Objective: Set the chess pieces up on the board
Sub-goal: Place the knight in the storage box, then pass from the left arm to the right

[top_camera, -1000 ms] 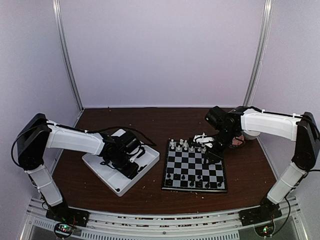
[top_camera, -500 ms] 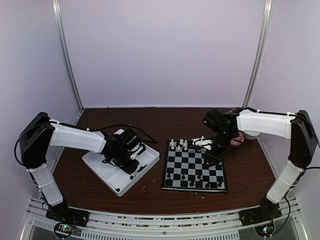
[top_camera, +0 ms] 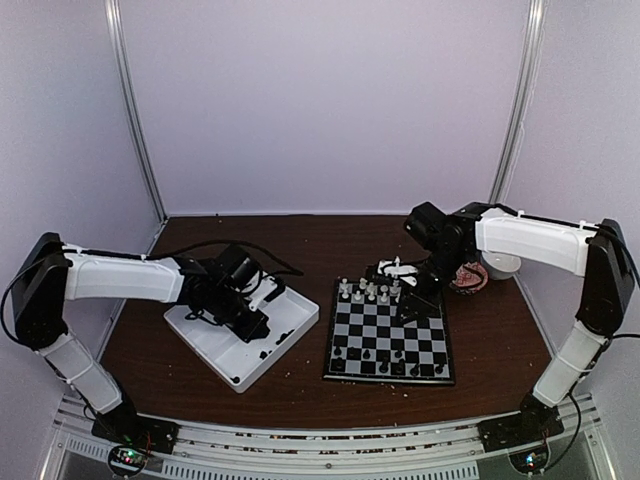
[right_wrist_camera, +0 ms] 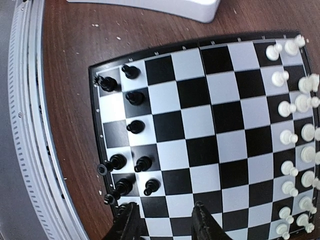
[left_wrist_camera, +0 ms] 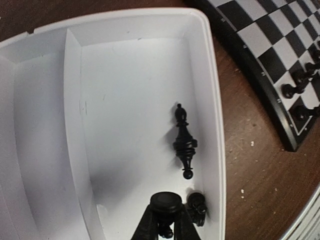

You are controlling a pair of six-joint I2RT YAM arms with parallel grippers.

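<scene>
The board [top_camera: 390,335], a square of black and silvery-white checks inside a thin black border, lies flat on the brown surface, right of centre. Tiny black chess pieces [right_wrist_camera: 135,126] stand upright on its two ranks nearest the arms' bases, with several squares between them bare. More are in the white tray [left_wrist_camera: 216,100], in the compartment beside the board: a slim piece [left_wrist_camera: 183,140] lies on its side, a smaller piece [left_wrist_camera: 197,205] rests close to the wall, and a third is pinched in the left tool [left_wrist_camera: 165,215], round end up.
</scene>
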